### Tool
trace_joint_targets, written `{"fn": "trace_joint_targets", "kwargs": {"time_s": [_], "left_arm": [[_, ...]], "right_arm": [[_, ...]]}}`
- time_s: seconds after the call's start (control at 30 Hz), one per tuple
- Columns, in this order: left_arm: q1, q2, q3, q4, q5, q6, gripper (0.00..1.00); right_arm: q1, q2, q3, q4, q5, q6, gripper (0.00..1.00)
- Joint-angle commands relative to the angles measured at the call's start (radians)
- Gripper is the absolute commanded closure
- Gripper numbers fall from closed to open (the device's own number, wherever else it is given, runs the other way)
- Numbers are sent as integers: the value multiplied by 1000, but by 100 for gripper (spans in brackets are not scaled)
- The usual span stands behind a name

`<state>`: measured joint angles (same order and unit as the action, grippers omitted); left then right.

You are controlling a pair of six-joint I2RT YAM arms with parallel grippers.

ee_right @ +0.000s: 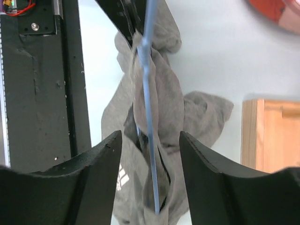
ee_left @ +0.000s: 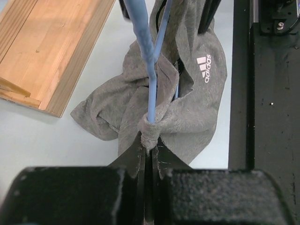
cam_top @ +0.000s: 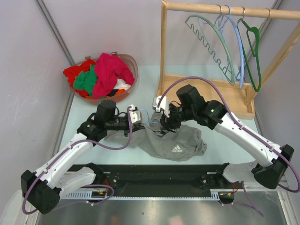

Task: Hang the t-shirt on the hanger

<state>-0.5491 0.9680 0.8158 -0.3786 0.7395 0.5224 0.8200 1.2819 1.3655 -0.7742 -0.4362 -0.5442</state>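
Note:
The grey t-shirt [cam_top: 180,140] lies bunched on the table in front of the arms, white logo up. The pale blue hanger [ee_left: 145,42] runs through it; its thin bar also shows in the right wrist view [ee_right: 149,93]. My left gripper [cam_top: 139,117] is shut on a fold of the t-shirt [ee_left: 197,108] wrapped over the hanger's end [ee_left: 150,123]. My right gripper [cam_top: 165,123] is open, its fingers [ee_right: 93,164] either side of the hanger bar and the t-shirt [ee_right: 168,108], not touching them.
A wooden rack [cam_top: 211,7] at the back right carries a sage-green wavy hanger [cam_top: 211,42], a blue one [cam_top: 240,56] and a dark green one [cam_top: 254,61]; its base [ee_left: 51,51] lies near the shirt. A basket [cam_top: 132,65] of red, green and magenta garments stands back left. A black rail [cam_top: 159,176] runs along the near edge.

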Motion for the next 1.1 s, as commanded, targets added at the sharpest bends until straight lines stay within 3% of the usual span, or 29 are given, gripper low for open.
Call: {"fn": "trace_joint_targets", "kwargs": {"time_s": [0.0, 0.1, 0.13, 0.23, 0.27, 0.53, 0.93, 1.03, 1.07], "left_arm": [[-6, -6, 34, 41, 50, -24, 100], [-6, -18, 29, 40, 55, -25, 100], [-6, -18, 28, 41, 55, -27, 100], [-6, -29, 23, 30, 58, -24, 100], [-6, -34, 20, 26, 54, -22, 100], [41, -92, -30, -68, 58, 50, 78], [202, -75, -3, -180, 107, 171, 77], [210, -80, 57, -169, 112, 105, 58], [215, -83, 92, -151, 110, 81, 46]], "right_arm": [[28, 57, 30, 114, -27, 7, 46], [30, 89, 26, 162, -45, 12, 49], [31, 97, 23, 170, -48, 12, 55], [33, 122, 35, 170, -67, -3, 81], [31, 123, 40, 161, -70, -6, 100], [-59, 31, 9, 52, -130, -39, 100], [-105, -145, -29, -46, -132, 1, 100], [-119, -154, 30, -54, -84, 46, 100], [-145, -145, 62, -74, -75, 62, 100]]}}
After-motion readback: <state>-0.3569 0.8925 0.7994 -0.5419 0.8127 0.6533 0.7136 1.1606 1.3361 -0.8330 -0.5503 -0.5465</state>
